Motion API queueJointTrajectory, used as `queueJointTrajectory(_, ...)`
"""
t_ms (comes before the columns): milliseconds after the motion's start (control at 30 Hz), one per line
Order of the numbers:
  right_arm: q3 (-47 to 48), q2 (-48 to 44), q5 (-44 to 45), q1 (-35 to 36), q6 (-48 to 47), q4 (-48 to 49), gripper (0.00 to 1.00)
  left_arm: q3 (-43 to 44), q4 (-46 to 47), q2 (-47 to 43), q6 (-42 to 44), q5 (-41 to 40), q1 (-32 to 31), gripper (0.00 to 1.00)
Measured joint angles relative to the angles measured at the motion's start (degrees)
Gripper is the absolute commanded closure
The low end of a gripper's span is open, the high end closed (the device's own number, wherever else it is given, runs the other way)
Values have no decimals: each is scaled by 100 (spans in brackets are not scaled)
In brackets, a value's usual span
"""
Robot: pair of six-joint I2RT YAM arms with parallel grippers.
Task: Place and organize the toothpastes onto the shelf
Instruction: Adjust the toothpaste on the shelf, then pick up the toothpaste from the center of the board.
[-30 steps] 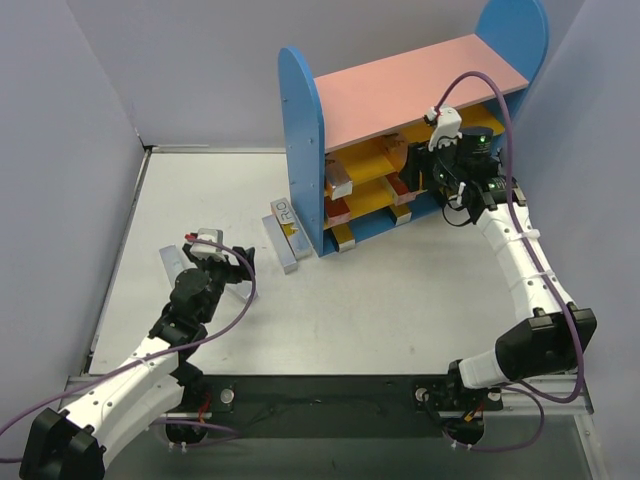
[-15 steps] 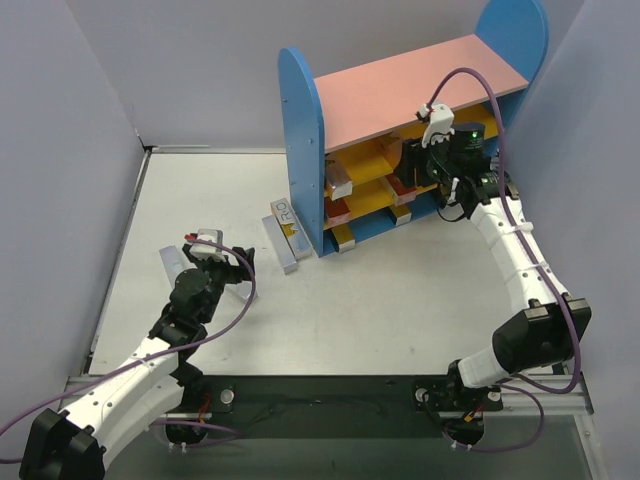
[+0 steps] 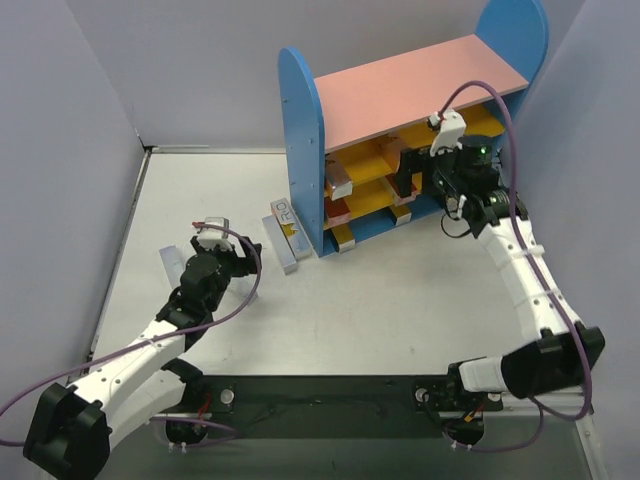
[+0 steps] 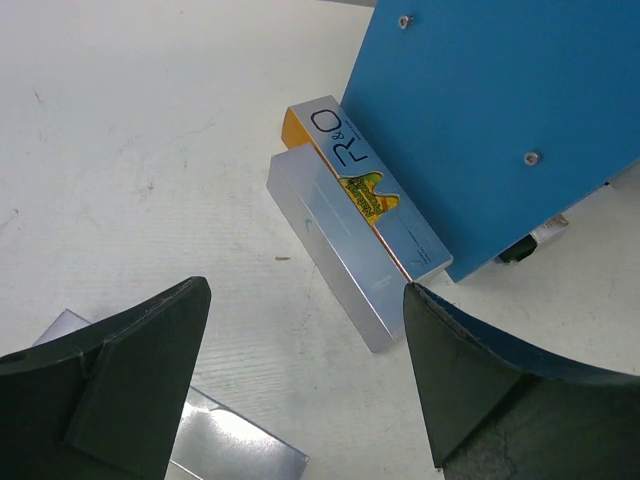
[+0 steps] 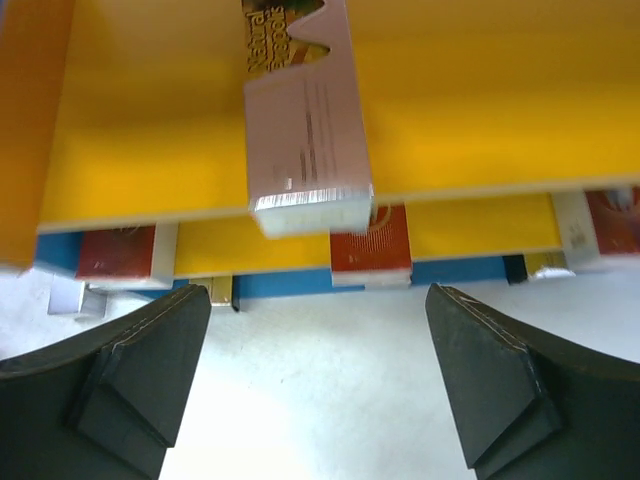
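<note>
Overhead, shows the shelf at the far side of the table, with blue side panels upright and a pink top board above two yellow boards. Places the right gripper at the shelf's open front, level with the upper yellow board; jaws released and spread wide, clasping nothing. Finds, from the right wrist, a pale toothpaste box lying on that board, its near end overhanging the front edge, apart from both fingers. Reveals red box ends on a level below. Sets the left gripper low over the table, left of the shelf, jaws likewise released and empty. Frames between its fingers, from the left wrist, two toothpastes flat on the table, side by side and touching: a silver box and an orange-edged box lettered "R&O", the latter just beside the blue side panel. Catches part of another silver box beneath the left finger.
</note>
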Motion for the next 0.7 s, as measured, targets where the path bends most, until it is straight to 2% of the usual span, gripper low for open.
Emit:
queueJointTrajectory(67, -269, -481, 122, -2, 72, -42, 0, 415, -181, 422, -87, -48, 13, 11)
queueJointTrajectory(333, -1473, -2771, 717, -7, 640, -105, 0, 2201, -586, 2328, -393, -116, 435, 11)
queueJointTrajectory(567, -2048, -3814, 1043, -13, 942, -662, 0, 3919, -1451, 4002, -815, -125, 702, 11)
queueJointTrajectory(700, -2341, -4286, 1134, -13, 1040, -994, 0, 5534, -2472, 5241, -1198, -116, 837, 15)
